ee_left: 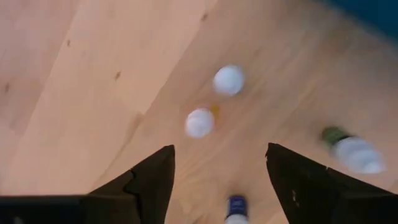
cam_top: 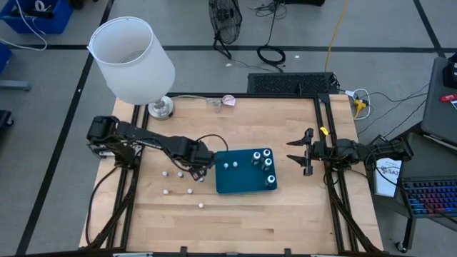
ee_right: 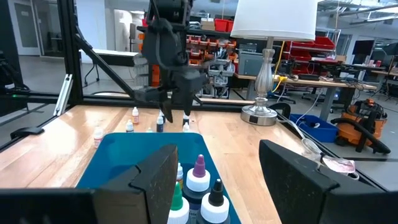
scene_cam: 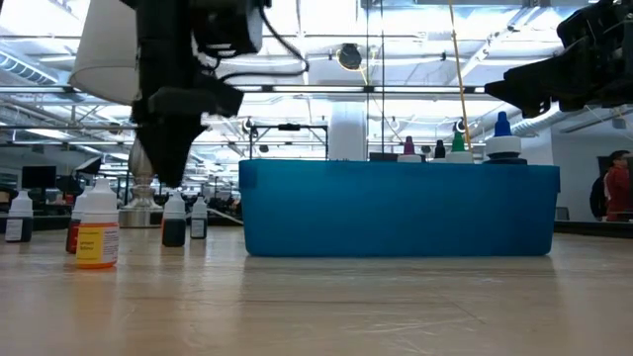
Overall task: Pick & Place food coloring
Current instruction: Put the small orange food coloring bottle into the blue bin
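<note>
Beside the blue plastic tray (cam_top: 246,182), left gripper (cam_top: 201,170), fingers apart, hovers over small white-capped bottles (cam_top: 180,173) on pale wood; right gripper (cam_top: 297,151) waits w/ fingers apart.

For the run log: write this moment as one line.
left pincer: open, over loose bottles | right pincer: open, waiting beside tray

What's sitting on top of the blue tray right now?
On the blue tray, several small food coloring bottles stand upright, most near its right side, two more toward the left. The left hand overlaps its left edge, so anything beneath it stays hidden.
</note>
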`<state>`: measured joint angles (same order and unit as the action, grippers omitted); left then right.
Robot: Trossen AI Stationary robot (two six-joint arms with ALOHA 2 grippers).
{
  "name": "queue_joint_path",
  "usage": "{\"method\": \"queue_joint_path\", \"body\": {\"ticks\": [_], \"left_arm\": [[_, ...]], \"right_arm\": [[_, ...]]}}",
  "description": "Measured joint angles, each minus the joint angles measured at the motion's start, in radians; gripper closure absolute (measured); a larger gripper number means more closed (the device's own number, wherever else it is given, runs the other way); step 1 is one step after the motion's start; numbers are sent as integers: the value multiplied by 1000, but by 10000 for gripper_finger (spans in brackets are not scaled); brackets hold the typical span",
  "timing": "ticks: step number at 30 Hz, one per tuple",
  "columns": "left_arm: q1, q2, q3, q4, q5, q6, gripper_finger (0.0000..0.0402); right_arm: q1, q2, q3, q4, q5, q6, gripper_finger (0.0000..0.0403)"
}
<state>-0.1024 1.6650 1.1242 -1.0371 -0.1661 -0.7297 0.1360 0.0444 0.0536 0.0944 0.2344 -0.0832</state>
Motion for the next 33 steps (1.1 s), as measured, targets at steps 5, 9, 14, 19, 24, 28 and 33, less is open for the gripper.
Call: {"method": "queue_joint_path", "body": {"ticks": [5, 9, 14, 19, 24, 28, 33], "left_arm": [[4, 0, -52, 24, -17, -16, 144], [16, 0, -92, 92, -18, -9, 144], [34, 0, -134, 184, -17, 37, 144], [54, 0, -151, 206, -16, 55, 144], [67, 0, -170, 222, 8, 71, 144], [74, 0, -178, 228, 10, 74, 144], [75, 0, -178, 231, 9, 79, 144]], "right_arm": [[0, 0, 0, 0, 0, 0, 190], [0, 0, 0, 0, 0, 0, 191], [0, 0, 0, 0, 0, 0, 191], [0, 0, 0, 0, 0, 0, 190], [0, 0, 0, 0, 0, 0, 190], [0, 0, 0, 0, 0, 0, 190], [0, 0, 0, 0, 0, 0, 190]]}}
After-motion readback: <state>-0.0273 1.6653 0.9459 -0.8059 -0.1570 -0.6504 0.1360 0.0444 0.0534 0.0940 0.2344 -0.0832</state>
